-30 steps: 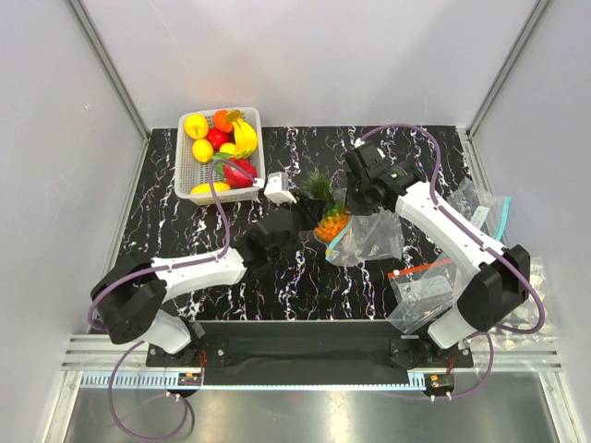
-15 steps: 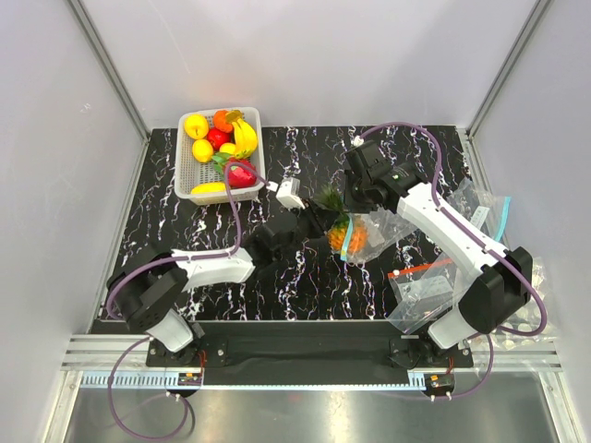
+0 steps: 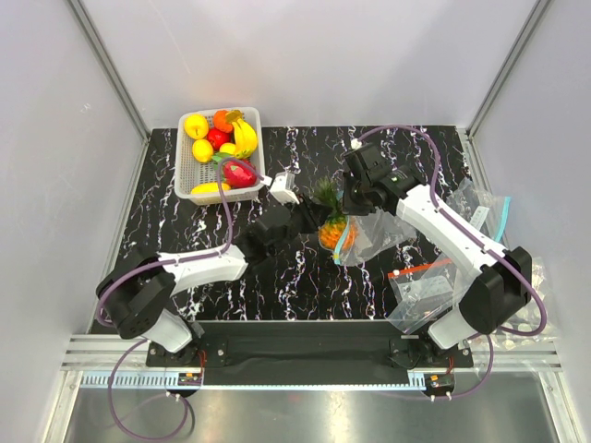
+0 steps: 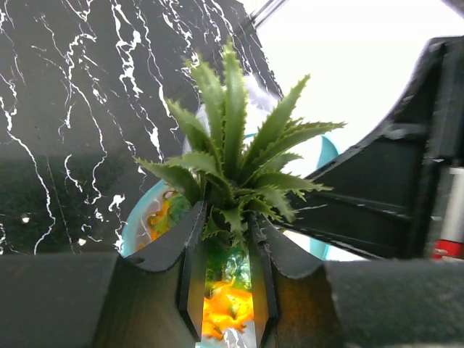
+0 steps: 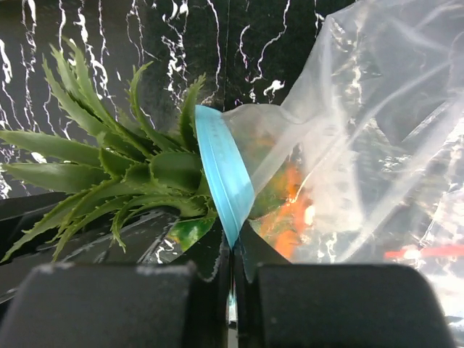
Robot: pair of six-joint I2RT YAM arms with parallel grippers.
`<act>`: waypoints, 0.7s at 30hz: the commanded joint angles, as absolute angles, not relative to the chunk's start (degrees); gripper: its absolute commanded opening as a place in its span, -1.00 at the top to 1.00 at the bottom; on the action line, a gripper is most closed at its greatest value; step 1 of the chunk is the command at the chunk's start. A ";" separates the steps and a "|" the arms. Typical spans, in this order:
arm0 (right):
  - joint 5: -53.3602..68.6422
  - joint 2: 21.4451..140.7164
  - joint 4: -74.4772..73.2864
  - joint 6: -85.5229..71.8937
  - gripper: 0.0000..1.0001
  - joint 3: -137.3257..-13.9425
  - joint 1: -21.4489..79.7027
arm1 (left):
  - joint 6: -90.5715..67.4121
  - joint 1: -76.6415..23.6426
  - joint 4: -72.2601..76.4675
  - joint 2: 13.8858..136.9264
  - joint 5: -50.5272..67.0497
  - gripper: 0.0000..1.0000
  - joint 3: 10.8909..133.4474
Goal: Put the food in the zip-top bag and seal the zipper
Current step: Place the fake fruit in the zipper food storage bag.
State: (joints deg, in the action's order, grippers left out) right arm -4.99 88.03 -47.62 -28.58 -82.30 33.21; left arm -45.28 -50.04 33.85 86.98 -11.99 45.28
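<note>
**PINEAPPLE INSERTION IN PROGRESS**

Left end effector [image 4: 226,250] clamped on the pineapple [image 3: 332,231] below its crown [image 4: 232,167]; body partly inside the zip-top bag [image 5: 362,123], frame centre. Right end effector [image 5: 233,250] pinched shut on the zipper [image 5: 221,174]. Next: push deeper, then release; the crown may snag the strip. Fruit basket [image 3: 181,157] upper left, red-strip bag [image 3: 420,291] lower right.

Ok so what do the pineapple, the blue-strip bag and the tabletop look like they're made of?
Orange pineapple with spiky green crown: glossy moulded plastic, judging by its stiff shiny leaves. Clear bag with teal-blue strip: thin plastic film, see-through and creased. Black white-veined tabletop: marble or a marble-look print; the pictures leave that open.
</note>
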 commanded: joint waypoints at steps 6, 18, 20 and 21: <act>-2.99 87.10 -44.04 -28.30 0.76 -75.94 33.40 | -46.67 -50.19 42.78 86.74 -9.76 1.00 43.07; -2.64 86.31 -43.06 -29.27 -0.21 -72.86 33.49 | -46.85 -50.71 46.23 90.26 -9.75 1.00 40.69; -2.72 85.87 -43.77 -29.18 -0.44 -73.04 33.40 | -46.67 -50.71 46.05 90.53 -9.84 1.00 40.69; -2.72 85.52 -44.29 -29.01 -0.64 -73.30 33.49 | -46.58 -50.63 46.14 90.70 -9.93 1.00 40.78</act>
State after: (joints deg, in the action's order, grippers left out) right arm -2.44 88.01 -43.81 -29.41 -72.51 33.28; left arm -46.37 -50.46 38.72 90.52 -10.09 40.69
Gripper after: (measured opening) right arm 0.749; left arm 0.247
